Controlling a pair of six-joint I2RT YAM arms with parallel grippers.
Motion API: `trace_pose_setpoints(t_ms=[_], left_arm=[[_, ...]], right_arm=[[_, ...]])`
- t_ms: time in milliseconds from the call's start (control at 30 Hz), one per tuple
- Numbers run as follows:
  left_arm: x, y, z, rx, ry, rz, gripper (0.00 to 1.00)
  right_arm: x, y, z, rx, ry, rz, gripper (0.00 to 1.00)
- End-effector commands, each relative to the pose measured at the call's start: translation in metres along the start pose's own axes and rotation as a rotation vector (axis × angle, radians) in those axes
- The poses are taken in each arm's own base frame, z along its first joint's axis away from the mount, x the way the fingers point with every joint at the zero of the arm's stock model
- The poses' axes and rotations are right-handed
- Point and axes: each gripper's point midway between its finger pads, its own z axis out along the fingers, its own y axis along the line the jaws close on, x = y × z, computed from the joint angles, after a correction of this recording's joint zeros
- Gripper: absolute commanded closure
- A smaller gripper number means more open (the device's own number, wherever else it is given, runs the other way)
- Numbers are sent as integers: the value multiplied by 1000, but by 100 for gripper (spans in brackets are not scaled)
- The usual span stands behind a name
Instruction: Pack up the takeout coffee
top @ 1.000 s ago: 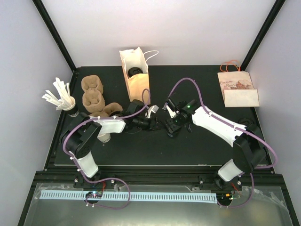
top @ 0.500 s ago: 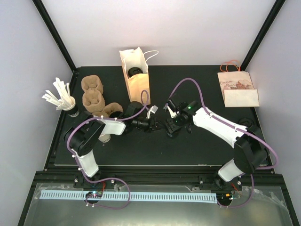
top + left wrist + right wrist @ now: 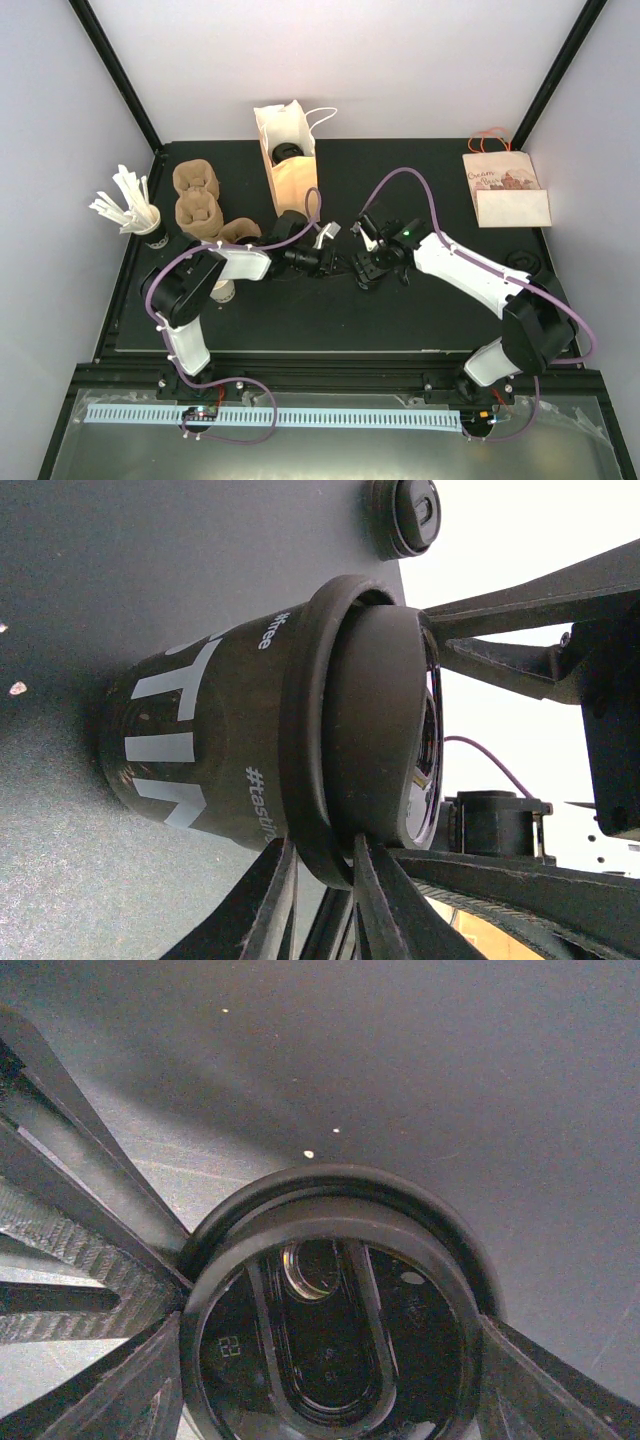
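Presently, item one: coffee cup (image 3: 200, 750), black, with large white block lettering and small hashtag print on its wall. It stands on the dark table (image 3: 420, 180) at about its middle, between the two arms and in front of the bag. Lid (image 3: 380, 730): black, domed, with a thick rolled rim, sitting on the cup's mouth. We cannot tell whether it is pressed fully home.

Item two: left gripper (image 3: 322, 858), narrowed to a pinch, one finger on each side of the lid's rim. Item three: right gripper (image 3: 330, 1325), spread wide from above with a finger against each flank of the lid, grasping it.

Item four: paper bag (image 3: 288, 165), white over brown, upright and open at the far side of the table. Something dark sits inside; we cannot identify it.

Status, by our judgement: lidding is in hand or just about finished, and this cup is not yet packed. It remains to be lifted and lowered into the bag.

Also present: pulp cup carriers (image 3: 200, 205) stacked at left, white stirrers (image 3: 125, 200) fanned in a holder, and a flat printed bag (image 3: 505, 190) at far right.
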Motion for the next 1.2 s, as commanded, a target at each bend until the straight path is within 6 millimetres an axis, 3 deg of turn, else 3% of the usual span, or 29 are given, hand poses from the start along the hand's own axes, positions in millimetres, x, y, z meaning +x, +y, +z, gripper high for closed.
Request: trace_pose_setpoints(t_ms=[0, 300, 467, 633, 733, 867, 1167], left_arm=[[26, 58, 13, -186, 44, -98, 83], [41, 75, 20, -207, 44, -127, 85], [38, 73, 18, -210, 37, -118, 85], [15, 33, 13, -141, -4, -23, 65], [-5, 2, 0, -124, -74, 63, 48], [-19, -29, -27, -152, -196, 159, 33], [-2, -22, -51, -201, -278, 165, 28]], right_arm=[[20, 8, 17, -27, 74, -7, 39], [24, 7, 19, -25, 80, -8, 39], [26, 6, 20, -21, 79, -5, 39], [18, -2, 13, 34, 77, 24, 39], [8, -9, 5, 79, 65, 65, 39], [-2, -10, -3, 91, 70, 117, 39], [-17, -13, -7, 129, 49, 245, 28]])
